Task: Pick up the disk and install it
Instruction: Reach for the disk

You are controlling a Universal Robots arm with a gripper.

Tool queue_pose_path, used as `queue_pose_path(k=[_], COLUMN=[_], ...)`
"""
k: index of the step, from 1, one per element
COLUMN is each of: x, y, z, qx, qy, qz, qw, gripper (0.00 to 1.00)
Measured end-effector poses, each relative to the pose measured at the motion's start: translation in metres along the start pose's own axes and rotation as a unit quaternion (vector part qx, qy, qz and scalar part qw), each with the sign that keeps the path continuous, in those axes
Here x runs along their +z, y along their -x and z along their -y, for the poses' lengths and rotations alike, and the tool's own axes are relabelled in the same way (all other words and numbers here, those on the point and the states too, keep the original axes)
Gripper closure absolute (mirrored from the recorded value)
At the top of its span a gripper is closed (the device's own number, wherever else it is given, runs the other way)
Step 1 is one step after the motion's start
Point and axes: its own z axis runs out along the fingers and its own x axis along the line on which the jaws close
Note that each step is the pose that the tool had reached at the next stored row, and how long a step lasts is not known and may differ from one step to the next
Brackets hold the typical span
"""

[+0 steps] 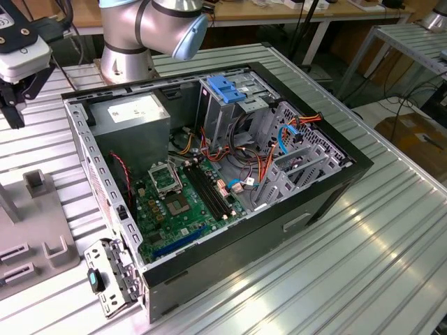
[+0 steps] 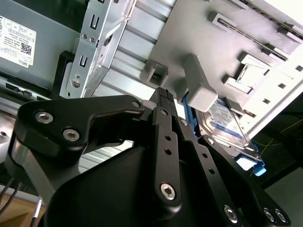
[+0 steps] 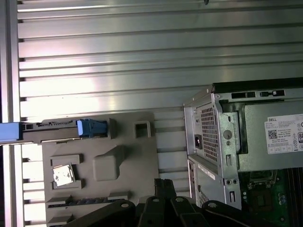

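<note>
The disk [image 2: 226,124] stands on edge in a slot of a grey fixture plate [image 2: 227,52]; its white label with a blue band and its blue frame show in the second wrist view. In the first wrist view the disk [image 3: 52,127] appears edge-on, with a blue frame end beside it. My gripper [image 3: 164,185] hangs above the fixture plate [image 3: 137,156], apart from the disk, its fingertips together with nothing between them. In the exterior view the gripper [image 1: 12,112] is at the far left, above the fixture [image 1: 38,230] and outside the open computer case [image 1: 209,160].
The open case holds a grey power supply [image 1: 133,115], a metal drive cage with a blue latch [image 1: 227,87], a green motherboard [image 1: 181,206] and loose orange and blue cables [image 1: 279,139]. The case wall [image 3: 208,137] stands close beside the fixture. Ribbed aluminium table [image 1: 363,265] surrounds everything.
</note>
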Motion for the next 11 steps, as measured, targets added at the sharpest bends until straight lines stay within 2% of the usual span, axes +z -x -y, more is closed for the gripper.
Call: queue_pose_path(k=[11], x=[-0.0001], y=[-0.0022], z=[0.0002], qx=[0.000], qy=[0.0000], qz=[0.0000], qw=[1.00000], gripper=[0.89])
